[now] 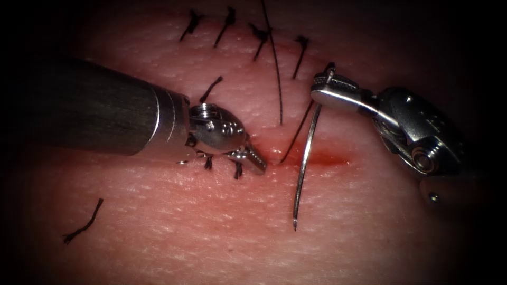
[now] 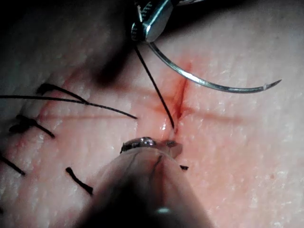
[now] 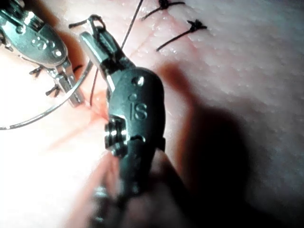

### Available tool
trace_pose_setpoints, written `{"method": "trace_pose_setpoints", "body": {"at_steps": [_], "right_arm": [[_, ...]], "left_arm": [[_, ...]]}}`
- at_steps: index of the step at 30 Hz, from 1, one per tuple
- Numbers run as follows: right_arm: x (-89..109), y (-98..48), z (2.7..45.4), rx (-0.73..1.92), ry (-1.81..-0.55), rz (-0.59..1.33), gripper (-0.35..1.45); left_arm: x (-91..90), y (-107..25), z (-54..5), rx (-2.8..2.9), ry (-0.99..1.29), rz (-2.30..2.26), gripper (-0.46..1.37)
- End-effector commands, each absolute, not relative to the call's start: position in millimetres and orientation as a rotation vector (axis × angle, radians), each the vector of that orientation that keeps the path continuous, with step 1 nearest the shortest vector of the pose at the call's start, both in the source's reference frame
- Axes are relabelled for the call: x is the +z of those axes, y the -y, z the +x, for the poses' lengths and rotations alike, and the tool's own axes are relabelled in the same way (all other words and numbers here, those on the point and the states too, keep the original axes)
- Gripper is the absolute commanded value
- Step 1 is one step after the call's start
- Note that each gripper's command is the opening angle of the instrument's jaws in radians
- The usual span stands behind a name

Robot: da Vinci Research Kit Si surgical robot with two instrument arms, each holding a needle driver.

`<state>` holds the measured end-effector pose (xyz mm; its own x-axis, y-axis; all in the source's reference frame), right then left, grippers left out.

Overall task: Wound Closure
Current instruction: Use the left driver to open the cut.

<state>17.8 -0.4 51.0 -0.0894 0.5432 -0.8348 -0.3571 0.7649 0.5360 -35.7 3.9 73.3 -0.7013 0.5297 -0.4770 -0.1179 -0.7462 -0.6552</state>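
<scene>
My right tool (image 1: 320, 85) is shut on the curved needle (image 1: 304, 163) near its thread end. The needle hangs free above the tissue (image 1: 174, 232), crossing the open red cut (image 1: 322, 157), with its tip (image 1: 294, 227) pointing at the near side. Black thread (image 1: 296, 134) runs from the needle's tail down into the tissue at the left end of the open cut. My left tool (image 1: 257, 162) is shut, holds nothing I can see, and rests its tip on the tissue just left of that spot. The left wrist view shows the needle (image 2: 209, 83), thread (image 2: 154, 88) and right tool (image 2: 142, 28).
Several knotted black stitches (image 1: 227, 21) stand in a separate row on the far side of the open cut. A long thread strand (image 1: 275, 68) comes down from the top. A loose cut end of thread (image 1: 84, 224) lies on the tissue at the lower left.
</scene>
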Motion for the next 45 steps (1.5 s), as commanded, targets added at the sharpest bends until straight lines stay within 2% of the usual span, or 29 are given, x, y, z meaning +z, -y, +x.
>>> {"method": "trace_pose_setpoints", "body": {"at_steps": [1, 20, 28, 29, 31, 35, 37, 38, 39, 43, 45], "right_arm": [[50.9, 0.4, 17.8, 0.759, -1.479, 0.155, -0.35], [51.0, 0.6, 17.8, 0.748, -1.479, 0.146, -0.35], [51.0, 0.7, 17.8, 0.748, -1.48, 0.146, -0.35], [51.0, 0.7, 17.8, 0.747, -1.48, 0.146, -0.35], [51.0, 0.8, 17.8, 0.747, -1.48, 0.146, -0.35], [51.1, 0.9, 17.9, 0.746, -1.48, 0.146, -0.35], [51.1, 1.0, 17.9, 0.745, -1.481, 0.145, -0.35], [51.2, 1.0, 17.9, 0.739, -1.481, 0.141, -0.35], [51.2, 1.0, 17.9, 0.734, -1.481, 0.136, -0.35], [51.5, 0.8, 17.8, 0.696, -1.48, 0.097, -0.35], [51.7, 0.5, 17.8, 0.663, -1.477, 0.064, -0.35]], "left_arm": [[73.4, -4.0, -35.9, 2.453, 0.854, -0.953, -0.35], [76.3, -5.0, -36.1, 2.521, 0.792, -0.882, -0.35], [78.0, -2.2, -36.9, 2.516, 0.947, -0.822, -0.35], [78.3, -1.9, -37.0, 2.522, 0.954, -0.802, -0.1], [78.8, -1.2, -37.2, 2.528, 0.959, -0.77, 0.15], [79.3, -0.7, -37.5, 2.515, 0.954, -0.75, 0.28], [79.4, -0.5, -37.5, 2.506, 0.954, -0.743, 0.55], [79.4, -0.5, -37.5, 2.506, 0.954, -0.743, 0.62], [79.4, -0.5, -37.5, 2.5, 0.955, -0.74, 0.8], [79.1, -0.6, -37.4, 2.5, 0.955, -0.74, 1.01], [79.0, -0.7, -37.3, 2.501, 0.945, -0.739, 1.03]]}}
